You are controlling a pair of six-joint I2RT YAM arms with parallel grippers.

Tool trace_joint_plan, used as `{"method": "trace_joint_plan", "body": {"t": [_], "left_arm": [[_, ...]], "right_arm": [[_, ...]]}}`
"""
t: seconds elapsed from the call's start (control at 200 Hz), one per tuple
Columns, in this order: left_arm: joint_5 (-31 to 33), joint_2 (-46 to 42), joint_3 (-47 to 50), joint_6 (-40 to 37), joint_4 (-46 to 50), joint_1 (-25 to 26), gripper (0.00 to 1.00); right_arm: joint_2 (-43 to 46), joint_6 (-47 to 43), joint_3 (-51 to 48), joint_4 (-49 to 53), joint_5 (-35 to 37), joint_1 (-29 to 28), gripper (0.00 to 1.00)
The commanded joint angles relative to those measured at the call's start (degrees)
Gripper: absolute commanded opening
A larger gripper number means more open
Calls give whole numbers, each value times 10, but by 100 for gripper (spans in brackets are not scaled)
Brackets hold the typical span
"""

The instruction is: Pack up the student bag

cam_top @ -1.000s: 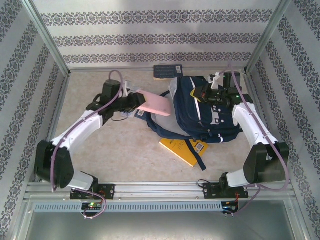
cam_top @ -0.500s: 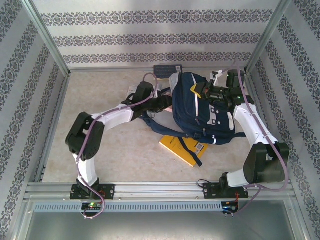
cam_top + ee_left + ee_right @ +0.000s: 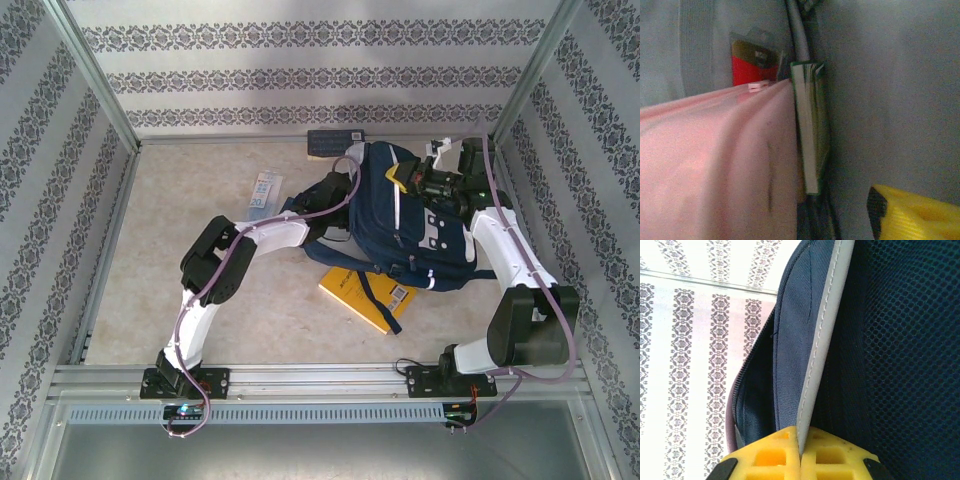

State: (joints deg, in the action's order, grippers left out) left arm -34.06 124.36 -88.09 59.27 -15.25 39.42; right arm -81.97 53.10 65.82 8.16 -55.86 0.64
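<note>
speckled beige table (image 3: 150,270) fills the top view, boxed in by metal rails and walls (image 3: 300,70) papered in grey floral stripes. the student bag (image 3: 400,215), navy fabric with white stripes, lies toward the table's far right corner, on top of part of a yellow book (image 3: 365,295). a dark card (image 3: 335,142) sits at the far edge and a small blue-white packet (image 3: 263,190) lies left of the bag. a second ago the left arm held a pink folder outside the bag; now the left gripper (image 3: 343,193) reaches into its mouth.

left wrist view: the smooth pink folder (image 3: 705,165) rests against a green-covered book (image 3: 810,130), with a red item (image 3: 752,67) behind. one yellow fingertip (image 3: 912,212) shows; how wide the pincer stands i cannot tell.

right wrist view: the right gripper (image 3: 800,450) is clamped tight on the bag's grey stitched trim (image 3: 822,340), beside dark mesh (image 3: 910,340).
</note>
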Motion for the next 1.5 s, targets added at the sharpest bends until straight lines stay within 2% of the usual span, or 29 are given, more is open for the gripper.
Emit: {"method": "trace_joint_plan", "body": {"t": [0.0, 0.215, 0.36, 0.55, 0.66, 0.774, 0.959, 1.054, 1.179, 1.324, 1.499], "left_arm": [[19, -54, 5, -35, 45, -7, 78], [43, -150, 19, -115, 164, -27, 82], [64, -206, 25, -156, 225, -49, 83], [69, -252, 46, -175, 266, -104, 83], [96, -273, 48, -204, 311, -134, 83], [78, -286, 55, -224, 317, -156, 83], [89, -288, 48, -255, 343, -173, 83], [95, -286, 52, -251, 349, -190, 83], [142, -276, 49, -253, 385, -219, 83], [179, -222, 15, -268, 446, -253, 84], [260, -122, -73, -325, 520, -258, 86]], "right_arm": [[33, -28, 27, -27, -10, 8, 0], [48, -54, 58, 24, 40, 41, 0], [59, -148, 109, 138, 140, 54, 0], [37, -247, 221, 269, 214, 58, 0], [24, -271, 262, 304, 225, 58, 0], [21, -271, 251, 293, 210, 57, 0], [16, -289, 222, 286, 215, 46, 0], [-8, -360, 265, 348, 272, 3, 0], [-44, -422, 305, 401, 329, -62, 0], [-67, -426, 287, 406, 356, -104, 0], [-66, -412, 221, 374, 368, -128, 0]]}}
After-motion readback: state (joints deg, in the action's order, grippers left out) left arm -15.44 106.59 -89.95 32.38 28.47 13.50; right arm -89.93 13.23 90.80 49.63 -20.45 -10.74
